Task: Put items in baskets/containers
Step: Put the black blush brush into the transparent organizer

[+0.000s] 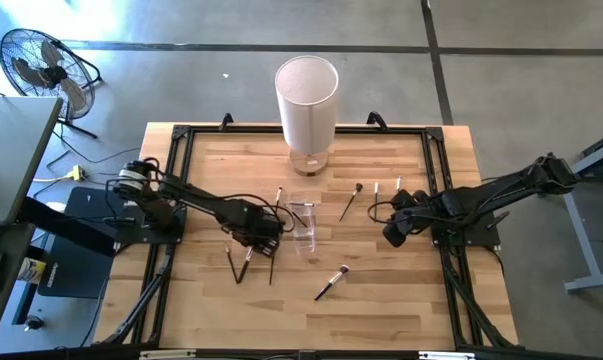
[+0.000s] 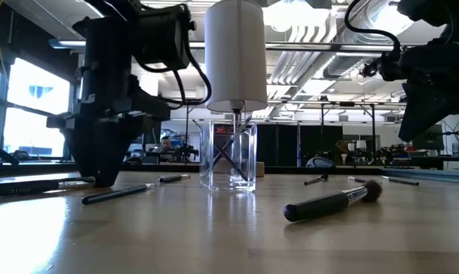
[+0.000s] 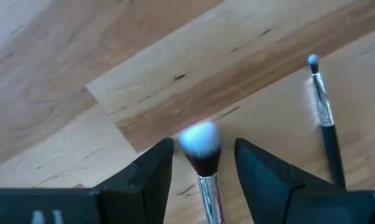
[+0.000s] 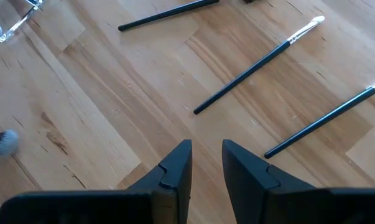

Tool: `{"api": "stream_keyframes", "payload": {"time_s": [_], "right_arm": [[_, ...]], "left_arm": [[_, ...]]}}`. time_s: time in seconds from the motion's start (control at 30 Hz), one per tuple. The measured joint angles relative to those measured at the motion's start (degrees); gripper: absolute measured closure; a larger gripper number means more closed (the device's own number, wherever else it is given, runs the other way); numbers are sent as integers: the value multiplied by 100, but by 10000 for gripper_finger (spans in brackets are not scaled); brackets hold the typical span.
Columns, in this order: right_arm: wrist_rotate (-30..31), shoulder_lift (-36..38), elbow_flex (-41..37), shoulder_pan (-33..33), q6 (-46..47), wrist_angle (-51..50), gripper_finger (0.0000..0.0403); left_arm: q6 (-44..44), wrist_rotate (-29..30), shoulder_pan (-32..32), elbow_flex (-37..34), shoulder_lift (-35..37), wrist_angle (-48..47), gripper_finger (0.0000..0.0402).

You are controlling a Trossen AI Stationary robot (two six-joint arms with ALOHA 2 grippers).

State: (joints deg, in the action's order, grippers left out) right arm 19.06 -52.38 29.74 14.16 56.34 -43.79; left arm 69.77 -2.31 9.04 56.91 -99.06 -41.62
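Nearest on the desk [image 1: 211, 320]: one thick dark brush [image 2: 332, 202], loose, not yet collected. Slightly farther, left: the left pincer [image 1: 251, 240] lowered to the wood, fingers spread around a white-tipped brush [image 3: 201, 149] lying between them, not yet pinched; a slim brush [image 3: 323, 115] just beside it, plus more stick handles by that arm. Mid-desk: the clear cup [image 2: 228, 156], standing upright, with what look like a couple of brushes crossed inside — a small share done, by this reckoning. Right of it: the right pincer [image 4: 206, 165] hovering above the wood, slightly parted, holding nothing, over three long brushes [image 4: 255, 65] waiting. Farthest: the tall white cylinder [image 1: 307, 100]. Most of the job left, judging by the scatter.
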Motion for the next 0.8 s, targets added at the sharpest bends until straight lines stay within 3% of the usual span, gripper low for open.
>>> {"api": "stream_keyframes", "payload": {"time_s": [0.13,0.33,0.6,0.8], "right_arm": [[3,0,0,1,-42,15,320],[19,-2,0,1,-50,86,320],[32,-2,0,1,-136,208,320],[32,-4,0,3,-136,208,320]], "left_arm": [[75,235,7,8,-105,-7,270],[259,430,9,-3,-178,166,383],[-11,92,43,1,-133,126,394],[80,887,451,345,311,5,397]]}}
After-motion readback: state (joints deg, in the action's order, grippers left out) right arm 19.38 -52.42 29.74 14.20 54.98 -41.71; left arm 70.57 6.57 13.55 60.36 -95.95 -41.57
